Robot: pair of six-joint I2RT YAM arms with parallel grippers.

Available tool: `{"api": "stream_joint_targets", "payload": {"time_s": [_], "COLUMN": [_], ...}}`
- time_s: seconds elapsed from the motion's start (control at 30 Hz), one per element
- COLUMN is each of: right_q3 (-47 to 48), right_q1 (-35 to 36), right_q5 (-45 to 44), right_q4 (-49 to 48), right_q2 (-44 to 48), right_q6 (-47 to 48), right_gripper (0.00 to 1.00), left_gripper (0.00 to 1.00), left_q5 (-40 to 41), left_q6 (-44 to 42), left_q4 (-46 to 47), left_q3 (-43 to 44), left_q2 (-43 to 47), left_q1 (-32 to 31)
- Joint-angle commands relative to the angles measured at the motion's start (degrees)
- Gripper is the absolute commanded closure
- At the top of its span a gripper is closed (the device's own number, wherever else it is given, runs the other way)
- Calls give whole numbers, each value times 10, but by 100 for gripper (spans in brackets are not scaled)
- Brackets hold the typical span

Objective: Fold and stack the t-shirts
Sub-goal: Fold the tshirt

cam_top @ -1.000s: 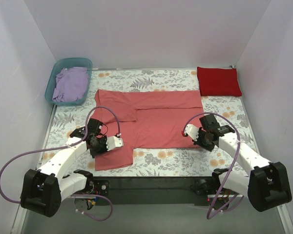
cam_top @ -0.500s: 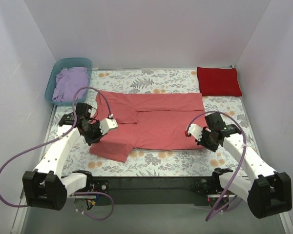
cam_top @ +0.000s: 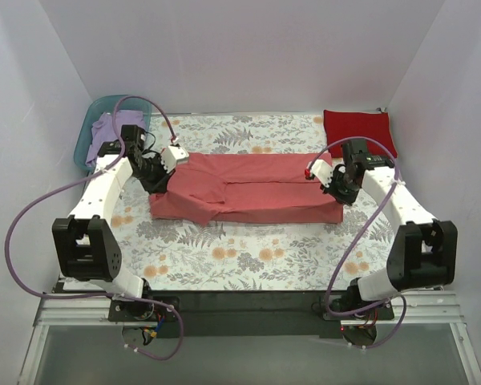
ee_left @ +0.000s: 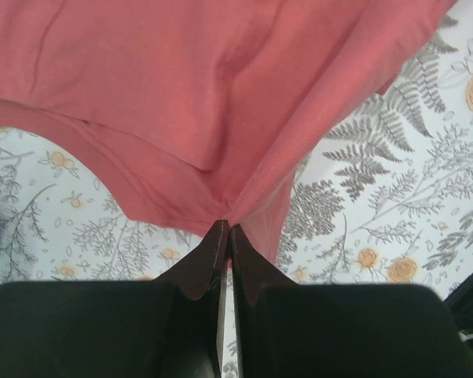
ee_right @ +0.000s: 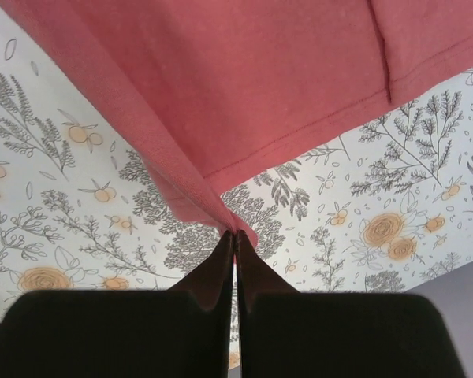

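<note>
White cloth printed with ferns and orange flowers (cam_top: 248, 257) covers the table, and plain pale walls (cam_top: 240, 56) close it in on three sides. A black rail (cam_top: 248, 303) runs along the near edge, where the arm bases are bolted. At the far left corner sits a teal tub (cam_top: 104, 102) with the lavender t-shirt (cam_top: 104, 132) bunched inside. At the far right corner the deep red t-shirt (cam_top: 361, 127) lies folded into a flat rectangle.

The salmon-pink t-shirt (cam_top: 248, 188) stretches across the middle of the cloth as a wide, low band, doubled over on itself, with one sleeve showing on top towards the left.

Both arms reach well forward, one along each side of the table. The left wrist hangs just beside the tub and the right wrist near the red rectangle. The left gripper (ee_left: 225, 230) has its dark fingers pressed together on a pinch of the salmon fabric at the shirt's left end, and the cloth fans up and away from the tips above the floral print. The right gripper (ee_right: 235, 235) is likewise clamped on a gathered hem at the right end, with the fabric lifted off the table there.
</note>
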State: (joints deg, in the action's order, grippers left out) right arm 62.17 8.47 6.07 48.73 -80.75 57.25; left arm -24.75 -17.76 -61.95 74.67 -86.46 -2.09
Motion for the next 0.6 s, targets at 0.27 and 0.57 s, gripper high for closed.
{"api": "stream_joint_targets", "payload": {"time_s": [0.27,0.57], "right_q3": [172,247], "right_q1": [-22,-24], "right_q5": [-3,-4], "right_q4": [-4,-5], "right_q2": [-166,-260], "right_q6": [72,74], "right_gripper": [99,99], "left_gripper": [100,100], "left_q5": [-6,-3], "left_q6": [38,47], "left_q4": [51,61], "left_q3": [121,192], "left_q2": [-127,-204], "left_q1": [5,6]}}
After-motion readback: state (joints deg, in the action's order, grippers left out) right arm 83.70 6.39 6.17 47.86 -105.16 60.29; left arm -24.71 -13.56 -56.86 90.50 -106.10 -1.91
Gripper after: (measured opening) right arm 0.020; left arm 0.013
